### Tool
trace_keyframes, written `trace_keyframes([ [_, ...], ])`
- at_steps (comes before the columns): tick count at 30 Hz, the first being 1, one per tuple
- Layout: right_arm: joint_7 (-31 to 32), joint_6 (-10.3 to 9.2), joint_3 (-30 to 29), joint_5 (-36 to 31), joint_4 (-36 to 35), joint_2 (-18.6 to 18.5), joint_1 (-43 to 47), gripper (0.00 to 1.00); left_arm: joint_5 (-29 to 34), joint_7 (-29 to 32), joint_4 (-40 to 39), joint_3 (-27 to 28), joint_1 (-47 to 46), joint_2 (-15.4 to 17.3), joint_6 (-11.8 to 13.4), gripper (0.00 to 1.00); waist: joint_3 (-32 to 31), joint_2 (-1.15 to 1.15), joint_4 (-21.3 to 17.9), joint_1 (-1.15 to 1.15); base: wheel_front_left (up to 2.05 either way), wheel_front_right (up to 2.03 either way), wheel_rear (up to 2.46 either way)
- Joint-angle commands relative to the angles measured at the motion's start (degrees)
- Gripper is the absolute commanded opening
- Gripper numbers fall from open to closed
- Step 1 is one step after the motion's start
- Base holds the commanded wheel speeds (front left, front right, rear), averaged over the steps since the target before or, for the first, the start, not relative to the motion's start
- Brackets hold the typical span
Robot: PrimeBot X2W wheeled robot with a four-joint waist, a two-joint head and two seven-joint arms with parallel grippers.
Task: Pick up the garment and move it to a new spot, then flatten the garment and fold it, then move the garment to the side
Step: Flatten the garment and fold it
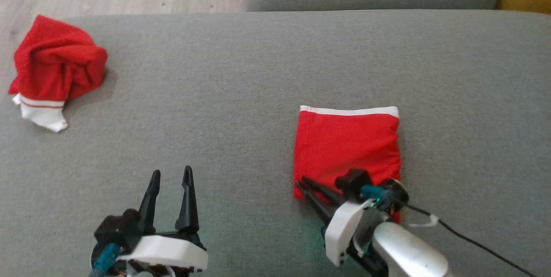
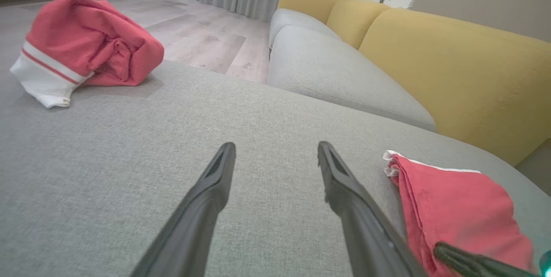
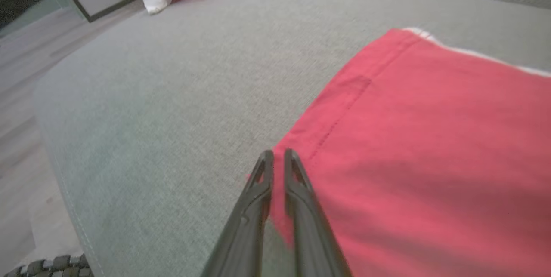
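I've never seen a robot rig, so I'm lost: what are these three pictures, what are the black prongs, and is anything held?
This is a two-armed robot. One picture looks down from its head; the others look along each arm's pincer, those black prongs. On the grey fabric cushion lie a crumpled red jersey with a white sleeve, far left, and a folded red cloth with a thin white edge. The left pincer hangs open over bare cushion; the right pincer is just opening over that cloth's corner, holding nothing.

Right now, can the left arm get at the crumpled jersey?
Probably yes. Only bare grey cushion lies between the open left fingers and the jersey, though it sits far off near the cushion's edge.
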Motion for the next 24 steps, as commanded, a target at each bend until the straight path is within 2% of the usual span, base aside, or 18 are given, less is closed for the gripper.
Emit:
trace_keyframes([
  [1, -2.62, 0.43, -1.33, 1.02, -2.58, 0.21, -2.33, 0.31, 0.04, -0.70, -1.32, 1.97, -2.75, 0.46, 0.07, 1.00, -0.60, 0.00, -1.36, 0.00, 0.00, 0.00, 0.00],
  [2, -3.63, 0.43, -2.61, 1.21, -3.05, 0.13, -2.35, 0.45, 0.11, -0.73, -1.27, 1.93, -2.79, 0.49, 0.03, 1.00, -0.83, 0.00, -1.81, 0.00, 0.00, 0.00, 0.00],
  [3, -3.63, 0.43, -2.61, 1.21, -3.05, 0.13, -2.35, 0.45, 0.11, -0.73, -1.27, 1.93, -2.79, 0.49, 0.03, 1.00, -0.83, 0.00, -1.81, 0.00, 0.00, 0.00, 0.00],
  [5, -5.39, 0.43, -5.61, 1.03, -4.05, -0.04, -1.99, 0.88, 0.22, -0.84, -1.13, 1.90, -2.85, 0.45, -0.02, 1.00, -1.43, 0.00, -2.74, 0.00, 0.00, 0.00, 0.00],
  [6, -6.19, 0.43, -7.33, 0.72, -4.60, -0.12, -1.60, 1.00, 0.26, -0.90, -1.02, 1.86, -2.87, 0.40, -0.07, 1.00, -1.77, 0.00, -3.20, 0.00, 0.00, 0.00, 0.00],
  [11, -8.21, 0.43, -17.42, -2.54, -7.88, -0.10, 2.26, 1.00, 0.60, -1.29, 0.20, 1.93, -2.73, 0.03, -0.15, 1.00, -3.57, 0.00, -5.16, 0.00, 0.00, 0.00, 0.00],
  [17, -8.26, 0.43, -29.32, -8.02, -14.10, 1.59, 10.01, 1.00, 1.86, -1.87, 2.09, 2.48, -1.54, 0.04, -0.29, 1.00, -5.35, 0.00, -6.56, 0.00, 0.00, 0.00, 0.00],
  [21, -7.24, 0.43, -34.03, -10.10, -18.64, 2.57, 15.04, 1.00, 2.85, -2.11, 2.93, 3.31, -0.13, 0.19, -0.50, 1.00, -5.94, 0.00, -6.98, 0.00, 0.00, 0.00, 0.00],
  [24, -6.11, 0.43, -35.39, -10.87, -21.40, 2.84, 17.59, 1.00, 3.30, -2.19, 3.40, 4.16, 0.99, 0.21, -0.69, 1.00, -6.23, 0.00, -7.17, 0.00, 0.00, 0.00, 0.00],
])
